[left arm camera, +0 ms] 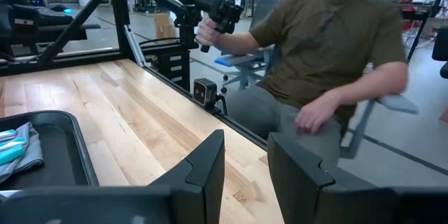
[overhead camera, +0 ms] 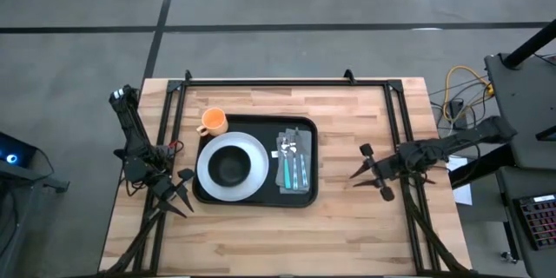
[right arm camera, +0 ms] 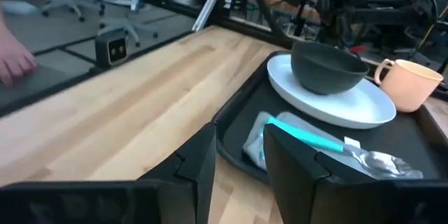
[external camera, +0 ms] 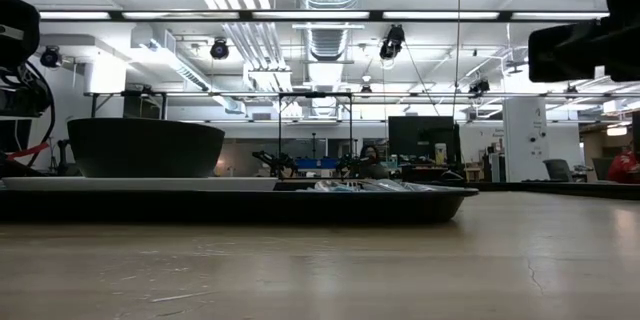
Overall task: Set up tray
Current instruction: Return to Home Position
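The black tray lies flat at the table's middle and also shows in the low view. On it sit a white plate holding a black bowl, an orange cup in the far left corner, and a grey napkin with teal-handled cutlery. My left gripper is open, just off the tray's near left corner. My right gripper is open too, to the tray's right and pointing at it. In the right wrist view my open gripper faces the tray's edge.
Black frame rails run along the table's far edge and down both sides. A person sits beyond the table's near edge. Bare wood lies near the tray and between the tray and my right gripper.
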{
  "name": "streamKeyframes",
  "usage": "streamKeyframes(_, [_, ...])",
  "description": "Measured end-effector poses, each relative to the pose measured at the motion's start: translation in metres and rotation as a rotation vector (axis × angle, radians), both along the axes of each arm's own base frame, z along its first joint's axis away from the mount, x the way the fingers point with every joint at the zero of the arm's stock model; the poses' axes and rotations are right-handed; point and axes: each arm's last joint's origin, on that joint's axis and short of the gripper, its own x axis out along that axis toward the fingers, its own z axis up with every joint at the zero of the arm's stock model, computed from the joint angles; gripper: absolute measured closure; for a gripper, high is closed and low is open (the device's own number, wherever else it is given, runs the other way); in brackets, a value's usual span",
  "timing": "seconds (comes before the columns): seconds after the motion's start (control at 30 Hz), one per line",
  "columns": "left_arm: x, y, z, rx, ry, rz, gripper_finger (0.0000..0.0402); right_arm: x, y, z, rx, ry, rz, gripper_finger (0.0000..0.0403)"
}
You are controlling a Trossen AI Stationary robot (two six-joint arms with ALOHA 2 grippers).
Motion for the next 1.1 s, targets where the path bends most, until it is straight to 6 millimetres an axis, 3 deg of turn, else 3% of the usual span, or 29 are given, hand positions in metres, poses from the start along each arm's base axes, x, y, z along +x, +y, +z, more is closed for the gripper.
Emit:
streamKeyframes(0.3, [0.0, 0.0, 0.0, 0.0, 0.0, 0.0, 0.0311, -0.011, -0.004, 0.001, -0.028, -0.026, 0.004, 0.0298])
streamKeyframes(0.6, [0.0, 0.0, 0.0, 0.0, 0.0, 0.0, 0.0311, -0.012, -0.004, 0.002, 0.115, 0.019, -0.032, 0.0301])
streamKeyframes(1.1, [0.0, 0.0, 0.0, 0.0, 0.0, 0.0, 0.0311, -0.012, -0.004, 0.001, 0.128, 0.026, -0.035, 0.0302])
